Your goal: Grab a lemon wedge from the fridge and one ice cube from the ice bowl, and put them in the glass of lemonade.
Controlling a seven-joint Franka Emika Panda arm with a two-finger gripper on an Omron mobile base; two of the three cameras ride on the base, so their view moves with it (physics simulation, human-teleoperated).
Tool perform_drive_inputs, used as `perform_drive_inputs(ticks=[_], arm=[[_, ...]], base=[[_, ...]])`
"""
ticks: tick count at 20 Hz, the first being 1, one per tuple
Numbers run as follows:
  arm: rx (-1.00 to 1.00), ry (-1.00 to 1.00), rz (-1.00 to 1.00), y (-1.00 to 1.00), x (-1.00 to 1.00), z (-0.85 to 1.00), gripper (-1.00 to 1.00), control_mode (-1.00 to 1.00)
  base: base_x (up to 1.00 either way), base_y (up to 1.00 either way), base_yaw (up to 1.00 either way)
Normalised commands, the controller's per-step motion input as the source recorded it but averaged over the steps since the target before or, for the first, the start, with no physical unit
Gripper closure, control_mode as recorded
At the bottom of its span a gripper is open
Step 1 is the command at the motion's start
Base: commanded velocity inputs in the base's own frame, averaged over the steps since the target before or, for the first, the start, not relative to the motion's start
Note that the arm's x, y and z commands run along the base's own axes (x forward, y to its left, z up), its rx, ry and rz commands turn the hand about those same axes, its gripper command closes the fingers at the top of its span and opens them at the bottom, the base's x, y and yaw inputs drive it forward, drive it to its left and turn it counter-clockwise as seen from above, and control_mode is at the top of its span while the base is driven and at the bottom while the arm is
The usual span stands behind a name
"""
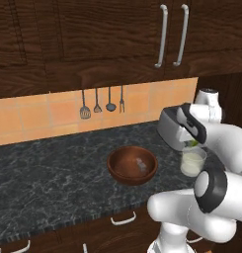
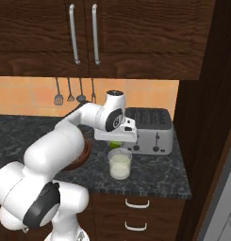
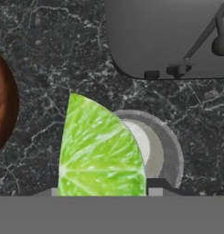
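Green-yellow lemon wedge [image 3: 102, 151] sits clamped in my gripper [image 3: 102, 189], jaws pressed on a flat side and the curved rind, directly above the glass of lemonade [image 3: 154, 151]. It looks light, soft and slick, so I judge a gentle hold best. Beyond stand a toaster [image 3: 168, 36] and the ice bowl [image 1: 132, 164] holding an ice cube [image 1: 141, 163].

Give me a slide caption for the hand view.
Claw holds the lemon wedge directly above the glass of lemonade, toaster beyond, ice bowl at one edge.
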Motion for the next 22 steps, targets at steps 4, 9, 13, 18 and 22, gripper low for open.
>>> perform_drive_inputs(ticks=[4,9,13,18,22], arm=[[0.0,-0.01,-0.01,-0.01,-0.06,0.0,1.0,-1.0],[0.0,0.0,0.0,-0.14,-0.1,-0.05,1.0,-1.0],[0.0,0.0,0.0,-0.19,-0.03,-0.15,1.0,-1.0],[0.0,0.0,0.0,-0.03,0.0,-0.02,1.0,-1.0],[0.0,0.0,0.0,0.0,0.01,-0.01,1.0,-1.0]], base=[[0.0,0.0,0.0],[0.0,0.0,0.0],[0.0,0.0,0.0],[0.0,0.0,0.0],[0.0,0.0,0.0]])
